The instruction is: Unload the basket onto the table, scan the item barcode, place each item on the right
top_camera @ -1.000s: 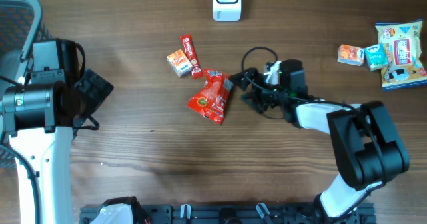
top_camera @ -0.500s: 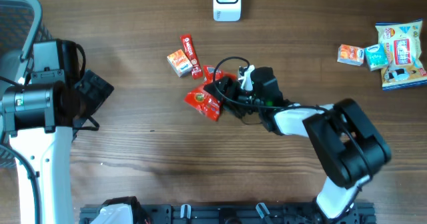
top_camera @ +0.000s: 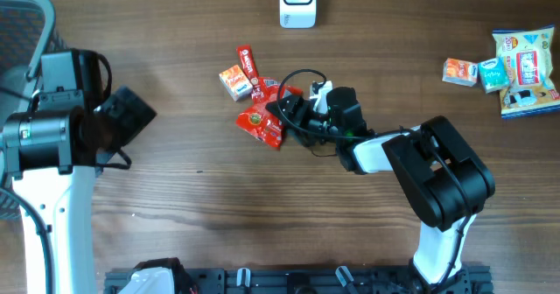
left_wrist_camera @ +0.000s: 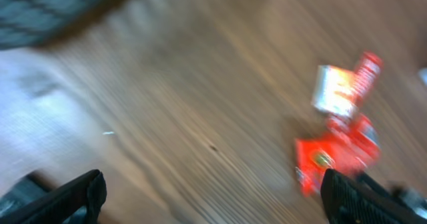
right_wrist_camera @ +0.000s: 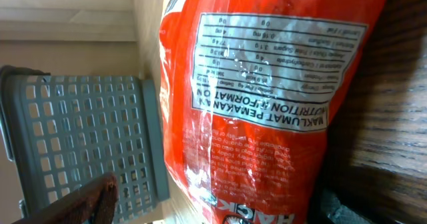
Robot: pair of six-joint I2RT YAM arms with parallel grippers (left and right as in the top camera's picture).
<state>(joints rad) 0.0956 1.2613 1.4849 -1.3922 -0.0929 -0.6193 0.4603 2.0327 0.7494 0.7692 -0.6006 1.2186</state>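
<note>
Although set wide to either side of the red snack packet (right_wrist_camera: 267, 104), cannot yet be called a grip at the right gripper (top_camera: 284, 112): hard to tell from the right wrist view whether pads press the film or merely flank it. Find the packet near mid-table on the bare wood, right beside a red stick pack (top_camera: 250, 71) and close to a small orange box (top_camera: 233, 82).

Expect light weight, soft crinkly film, a glossy slippery skin and loose shifting contents. Probably best to pinch across a crimped end seal or flat margin, not the puffed belly, to avoid crushing or creasing the print. Keep fingers off the printed face; only a nutrition table made out there, no barcode.

Farther out, at the left gripper (left_wrist_camera: 213, 204), jaws fully apart, holding nothing, hovering over the table's left side. Note the white device (top_camera: 297, 3) at the far edge, likely the scanner, well apart from the packet.
</note>
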